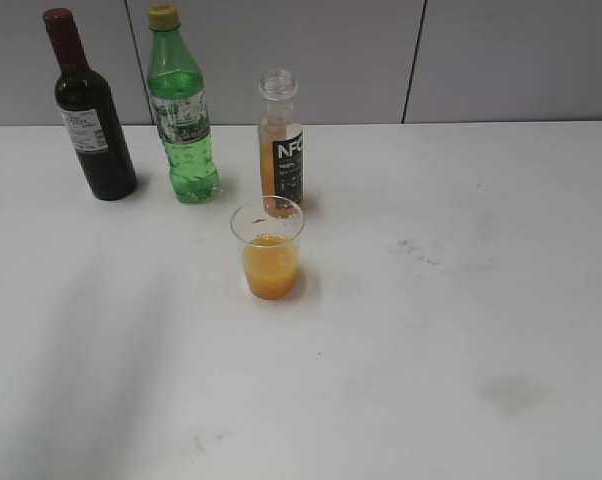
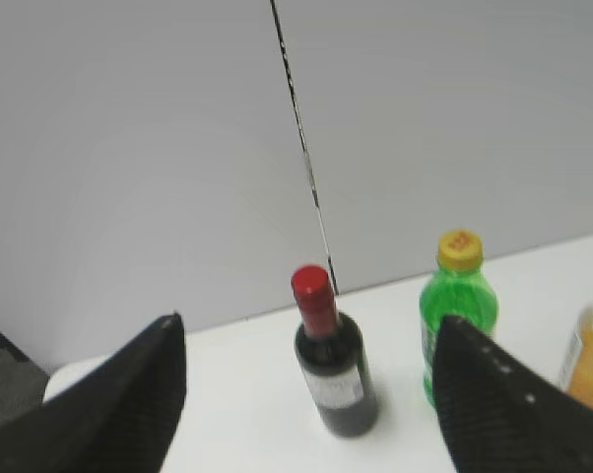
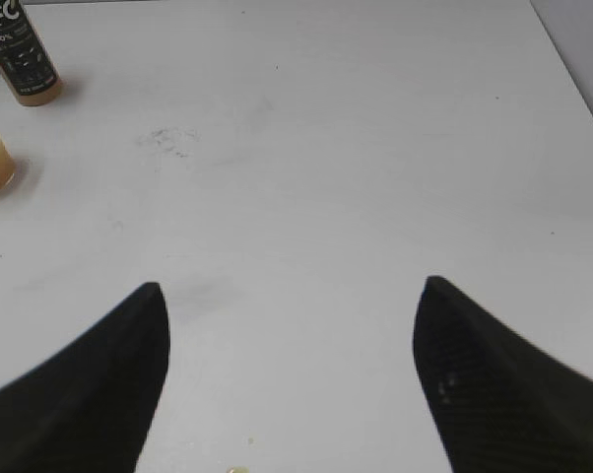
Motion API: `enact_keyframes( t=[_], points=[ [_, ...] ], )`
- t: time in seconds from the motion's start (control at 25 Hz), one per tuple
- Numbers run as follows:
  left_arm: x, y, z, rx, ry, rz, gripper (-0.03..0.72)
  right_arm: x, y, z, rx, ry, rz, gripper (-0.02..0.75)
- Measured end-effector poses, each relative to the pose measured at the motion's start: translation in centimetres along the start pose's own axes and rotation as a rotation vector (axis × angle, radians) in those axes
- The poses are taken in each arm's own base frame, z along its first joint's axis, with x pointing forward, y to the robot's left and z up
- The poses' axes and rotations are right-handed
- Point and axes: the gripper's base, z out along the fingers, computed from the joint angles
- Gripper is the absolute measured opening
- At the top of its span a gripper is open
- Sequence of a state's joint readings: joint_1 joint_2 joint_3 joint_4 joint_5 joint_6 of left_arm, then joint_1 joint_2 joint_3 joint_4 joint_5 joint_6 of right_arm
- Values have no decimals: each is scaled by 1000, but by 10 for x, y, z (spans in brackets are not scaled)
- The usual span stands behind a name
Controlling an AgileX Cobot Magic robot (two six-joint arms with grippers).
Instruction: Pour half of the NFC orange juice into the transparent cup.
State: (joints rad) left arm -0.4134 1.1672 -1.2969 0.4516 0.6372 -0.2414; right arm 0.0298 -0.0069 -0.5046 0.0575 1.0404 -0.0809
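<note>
Both my left claw and right claw hang spread wide, empty. NFC orange juice stands uncapped at twelve o'clock of the transparent cup, perhaps touching.

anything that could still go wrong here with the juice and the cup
1. The NFC orange juice stands uncapped and is slim, so a nudge could tip it and spill what is left.
2. The transparent cup holds juice and sits right in front of the bottle; a knock to one may hit the other.
3. The left tool and right tool are open and empty, apart from both; a careless sweep could hit them.
</note>
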Motion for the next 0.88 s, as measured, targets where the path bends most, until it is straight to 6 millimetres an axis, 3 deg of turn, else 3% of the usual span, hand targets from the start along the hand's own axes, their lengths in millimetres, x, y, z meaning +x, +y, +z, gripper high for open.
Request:
enact_keyframes(
  t=[0.32,0.68,0.88],
  points=[
    [19,4,-52,108,206,39,593,0,0,0,0,0,0,589],
    [26,32,-110,30,150,-3,593,0,0,0,0,0,0,589],
    [33,36,-137,38,135,-32,593,0,0,0,0,0,0,589]
  ],
)
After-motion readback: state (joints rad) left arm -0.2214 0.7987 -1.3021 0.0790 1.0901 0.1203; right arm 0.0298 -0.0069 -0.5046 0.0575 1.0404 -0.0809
